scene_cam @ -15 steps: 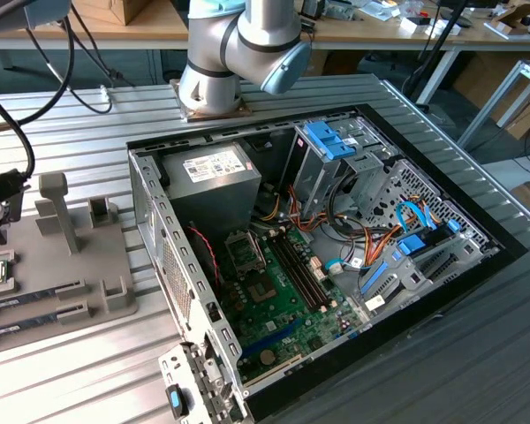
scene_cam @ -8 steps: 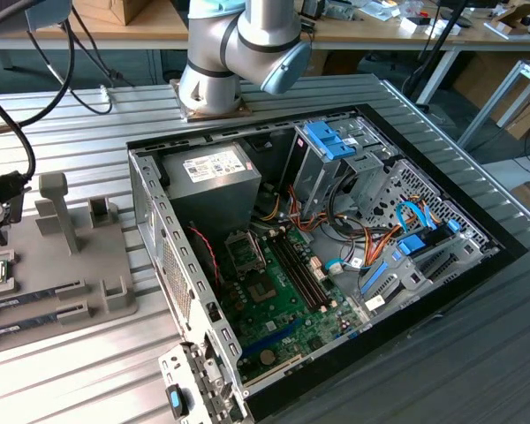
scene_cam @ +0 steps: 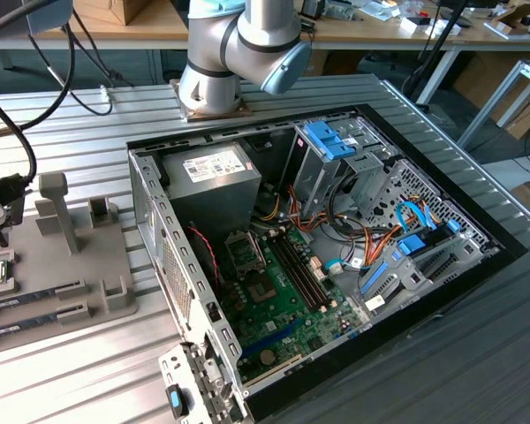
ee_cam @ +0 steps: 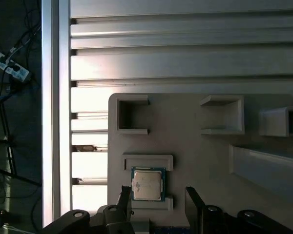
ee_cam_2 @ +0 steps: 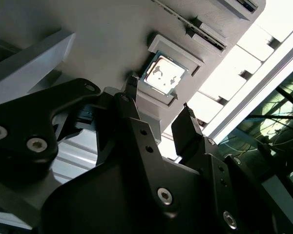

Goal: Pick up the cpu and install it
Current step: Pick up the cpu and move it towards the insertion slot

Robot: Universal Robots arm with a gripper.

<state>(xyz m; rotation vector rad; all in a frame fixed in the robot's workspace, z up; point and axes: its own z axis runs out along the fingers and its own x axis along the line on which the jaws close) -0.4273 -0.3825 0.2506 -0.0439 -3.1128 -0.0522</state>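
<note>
Claw: open, dark fingers spread apart with nothing clamped. Poised over the chip, one finger off each of two opposite edges, touching neither in either wrist view.
Chip: small flat square with a pale silvery top, lying flat and level in its holder, not lifted.
Holder: shallow raised frame hugging the chip close on two opposite sides, part of the grey tray.
Tray: pale grey plate with several open-sided pockets and an upright post. Seen in the exterior view at about nine o'clock from the computer case, close beside it.
Memory sticks: long, narrow and dark, lying in tray slots beside the chip's spot, untouched.
Table: slatted metal, carrying both the tray and the case.
Computer case: lying open on its side, with the motherboard facing up.
Socket: dark square frame at about eleven o'clock on the board. Looks unfilled, though too small to be sure.
Arm base: bolted down at about eleven o'clock from the case.
Step in hand: judged to be the approach for the pick-up, with no grip yet and nothing installed.
Call of the grip: judged to need fingers square to the chip's free edges, clear of the holder's frame, and a light, even squeeze on so thin a part.
</note>
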